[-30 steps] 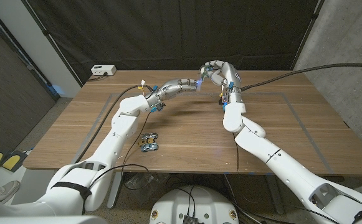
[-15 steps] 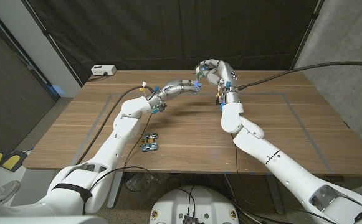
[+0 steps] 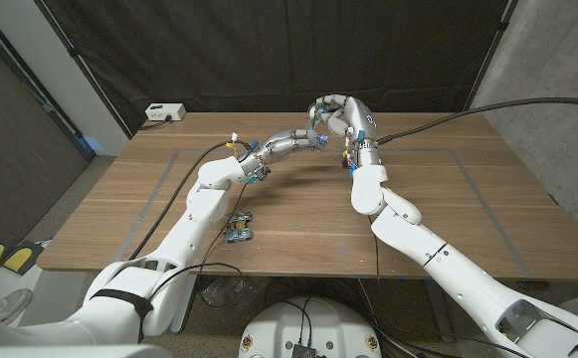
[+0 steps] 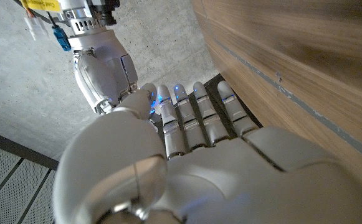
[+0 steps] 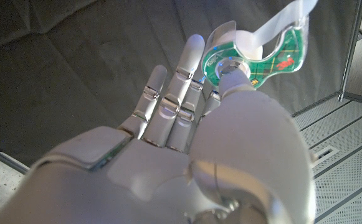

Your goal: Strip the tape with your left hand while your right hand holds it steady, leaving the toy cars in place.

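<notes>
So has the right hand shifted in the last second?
Yes. The right hand, holding the tape dispenser, has drifted toward the robot's left, closer to the white box on the table's far edge.

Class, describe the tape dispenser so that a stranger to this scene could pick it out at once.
Start at the wooden table and look above its far middle, where the two white arms meet. There the right hand holds up the tape dispenser. It alone is green tartan, with a pale strip of tape trailing from it.

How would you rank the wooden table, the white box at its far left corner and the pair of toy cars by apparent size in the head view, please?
1. Wooden table, by far the largest.
2. White box.
3. Toy cars, though the pair looks close to the box in size, so that order is unsure.
</notes>
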Robot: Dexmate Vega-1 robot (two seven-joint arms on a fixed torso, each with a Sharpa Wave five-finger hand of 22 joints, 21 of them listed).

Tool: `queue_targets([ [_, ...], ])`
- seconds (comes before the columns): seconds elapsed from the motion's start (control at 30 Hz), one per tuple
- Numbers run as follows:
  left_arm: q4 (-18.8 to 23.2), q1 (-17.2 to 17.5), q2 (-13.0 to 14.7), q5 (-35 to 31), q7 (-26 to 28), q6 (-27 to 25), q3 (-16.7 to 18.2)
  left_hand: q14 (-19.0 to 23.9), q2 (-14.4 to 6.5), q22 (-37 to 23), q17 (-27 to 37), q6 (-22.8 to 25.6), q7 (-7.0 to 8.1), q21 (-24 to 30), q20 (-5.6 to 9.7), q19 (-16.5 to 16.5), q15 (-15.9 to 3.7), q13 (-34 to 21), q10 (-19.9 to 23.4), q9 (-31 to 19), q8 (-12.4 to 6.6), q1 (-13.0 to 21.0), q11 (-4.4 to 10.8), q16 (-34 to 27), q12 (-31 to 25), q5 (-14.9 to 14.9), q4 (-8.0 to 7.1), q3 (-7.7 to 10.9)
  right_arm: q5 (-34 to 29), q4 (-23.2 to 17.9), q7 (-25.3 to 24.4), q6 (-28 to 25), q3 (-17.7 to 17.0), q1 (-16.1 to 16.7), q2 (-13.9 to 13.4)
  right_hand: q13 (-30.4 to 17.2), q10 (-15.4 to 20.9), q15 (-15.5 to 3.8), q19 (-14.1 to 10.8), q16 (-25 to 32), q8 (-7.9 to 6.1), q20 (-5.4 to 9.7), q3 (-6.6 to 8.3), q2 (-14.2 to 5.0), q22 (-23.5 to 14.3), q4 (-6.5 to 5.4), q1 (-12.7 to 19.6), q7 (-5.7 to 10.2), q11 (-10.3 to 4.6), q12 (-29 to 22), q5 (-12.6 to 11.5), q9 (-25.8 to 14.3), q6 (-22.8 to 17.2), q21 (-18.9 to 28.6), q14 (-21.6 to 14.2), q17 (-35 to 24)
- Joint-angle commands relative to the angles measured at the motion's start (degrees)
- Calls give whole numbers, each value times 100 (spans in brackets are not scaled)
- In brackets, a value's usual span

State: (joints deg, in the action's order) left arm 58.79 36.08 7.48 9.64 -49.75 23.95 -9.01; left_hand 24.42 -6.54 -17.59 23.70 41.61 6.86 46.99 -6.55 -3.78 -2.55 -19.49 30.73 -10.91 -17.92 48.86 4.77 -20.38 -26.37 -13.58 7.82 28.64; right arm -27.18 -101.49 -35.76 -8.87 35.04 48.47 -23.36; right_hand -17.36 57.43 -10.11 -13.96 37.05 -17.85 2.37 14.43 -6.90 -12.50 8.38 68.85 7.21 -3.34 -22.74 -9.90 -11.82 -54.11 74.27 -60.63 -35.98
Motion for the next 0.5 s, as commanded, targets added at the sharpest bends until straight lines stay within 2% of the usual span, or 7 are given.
queue_targets([
  [0.03,-131,-14,-202,178,-303,26,190,66,-49,-42,119,532,9,122,-47,63,-232,-112,168,9,-112,222,108,-67,-195,142,88,18,-13,-37,54,-85,-25,21,35,-798,728,-345,14,-13,-16,422,16,-78,-1,-12,4,145,-540,-407,-35,-585,-395,37,-49,-33],
  [0.17,-79,59,-284,183,-135,46,281,342,-92,-27,237,1253,-188,289,-26,-45,-359,-250,554,11,-243,400,207,-149,-501,249,105,16,11,-1,42,-44,-29,5,51,-807,729,-345,17,-21,-14,425,16,-77,6,-11,4,151,-542,-403,-35,-585,-395,48,-45,-34],
  [0.2,-53,88,-305,177,-67,54,303,415,-112,-23,275,1330,-224,333,-19,-105,-396,-279,673,8,-252,419,204,-186,-580,260,90,6,17,2,55,-35,-28,0,44,-809,732,-345,14,-23,-14,426,16,-76,8,-10,4,150,-534,-403,-35,-586,-395,51,-44,-34],
  [0.33,49,206,-374,111,286,156,365,618,-172,-15,389,1475,-552,441,56,-201,-513,-377,829,-42,-269,580,223,-296,-747,275,124,8,136,43,73,129,-54,-10,45,-821,731,-346,21,-27,-13,429,17,-76,18,-9,2,155,-537,-398,-35,-590,-392,64,-47,-40],
  [0.4,180,322,-406,-22,685,266,384,655,-210,-18,527,1556,-683,512,117,-218,-613,-455,912,-119,-301,758,117,-390,-865,303,173,-19,323,69,162,349,-93,-15,16,-829,738,-345,19,-24,-12,430,18,-75,25,-9,1,153,-534,-397,-35,-591,-392,73,-54,-48],
  [0.5,327,414,-371,-172,1057,351,338,721,-214,-37,782,1666,-817,654,206,-253,-679,-584,966,-228,-344,1017,85,-577,-1027,362,213,-99,646,123,320,652,-163,-20,-4,-843,746,-346,21,-33,-11,439,18,-75,37,-9,-2,147,-530,-394,-35,-589,-400,89,-59,-48],
])
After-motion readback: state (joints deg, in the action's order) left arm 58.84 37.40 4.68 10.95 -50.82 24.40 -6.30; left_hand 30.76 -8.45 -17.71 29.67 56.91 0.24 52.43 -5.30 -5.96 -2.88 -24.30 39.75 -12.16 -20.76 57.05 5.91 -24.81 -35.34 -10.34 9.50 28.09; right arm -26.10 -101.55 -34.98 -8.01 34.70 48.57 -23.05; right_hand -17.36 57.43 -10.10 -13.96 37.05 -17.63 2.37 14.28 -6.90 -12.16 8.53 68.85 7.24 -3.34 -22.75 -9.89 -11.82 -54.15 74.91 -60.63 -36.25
